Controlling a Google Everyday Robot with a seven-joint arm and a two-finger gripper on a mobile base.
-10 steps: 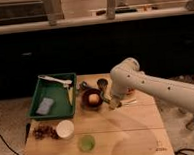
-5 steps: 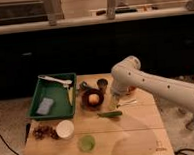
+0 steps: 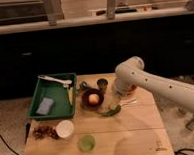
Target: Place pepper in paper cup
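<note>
Camera view: wooden table [image 3: 129, 135], white arm reaching in from the right, gripper [image 3: 115, 102] low over the table middle, right above the pepper [image 3: 110, 111]. Pepper lies flat on the wood, just right of the dark bowl [image 3: 92, 99] that holds an orange-ish round item, and well apart from the paper cup [image 3: 65, 128] near the front left. Gripper fingers: cannot tell if apart or together, wrist blocks them; cannot tell if it touches the pepper either. Pepper looks loose on the table, so task not done, likely at or near the pick step. Handling guess: very light, slim, slightly curved, waxy skin so a bit slippery, firm enough not to crush under a gentle pinch but can roll or pivot. Best hold probably across the mid-body, jaws square to its length; end grabs risk swinging. Long shape means it must go in tip-first, tilted, or it may tip the light cup. Also present: green tray [image 3: 52, 97], small green cup [image 3: 86, 142], dark cup [image 3: 102, 84].
</note>
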